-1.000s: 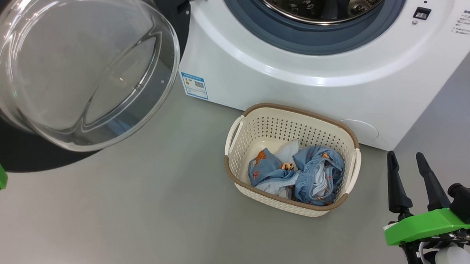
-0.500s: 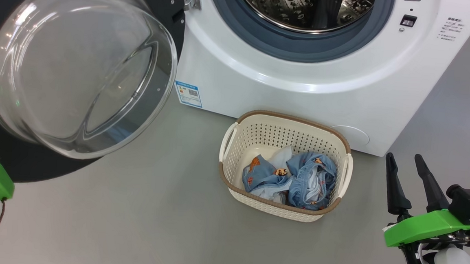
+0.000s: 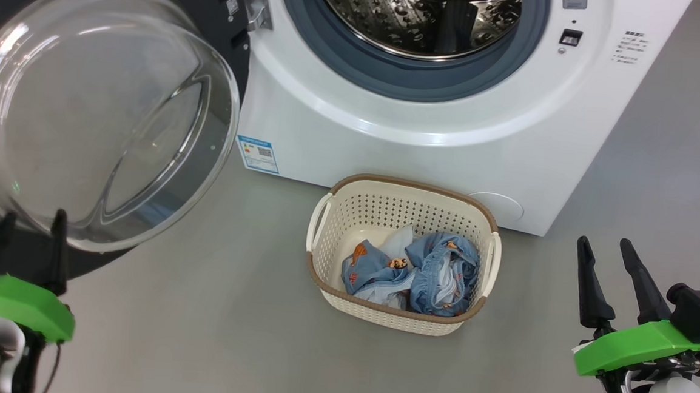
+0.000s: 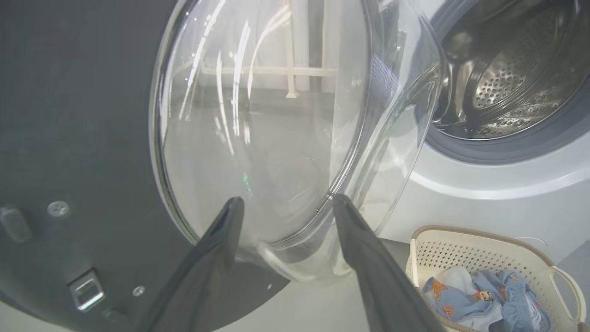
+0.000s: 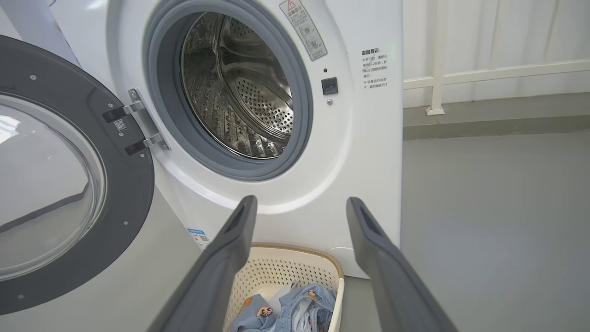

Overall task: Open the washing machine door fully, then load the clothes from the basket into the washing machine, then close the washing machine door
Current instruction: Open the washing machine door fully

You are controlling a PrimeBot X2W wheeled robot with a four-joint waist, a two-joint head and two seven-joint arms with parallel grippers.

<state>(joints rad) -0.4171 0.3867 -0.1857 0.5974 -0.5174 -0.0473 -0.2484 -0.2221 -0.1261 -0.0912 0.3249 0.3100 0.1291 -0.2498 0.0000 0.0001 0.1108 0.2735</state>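
Washing machine door (image 3: 94,114) wide open at 10 o'clock of basket (image 3: 411,185), same as a second ago. Whole head view shifted since then: camera move, not the things. New since then at 8 o'clock: left gripper (image 3: 34,218) with fingers up before the door's lower edge, spread wide, holding nothing. Can't tell if touching the glass. Right gripper (image 3: 603,242) at 4 o'clock, also spread wide and empty, as before.

In basket: crumpled light-blue clothes (image 3: 418,273), orange prints, white parts. Perforated cream plastic, brown woven-look rim, two side handles, on grey floor (image 3: 226,335).

At 12 o'clock: white washing machine (image 3: 389,144), grey rubber gasket (image 3: 405,81), perforated steel drum (image 3: 416,12) with no laundry visible. Door: glossy black rim, bulging clear glass bowl.
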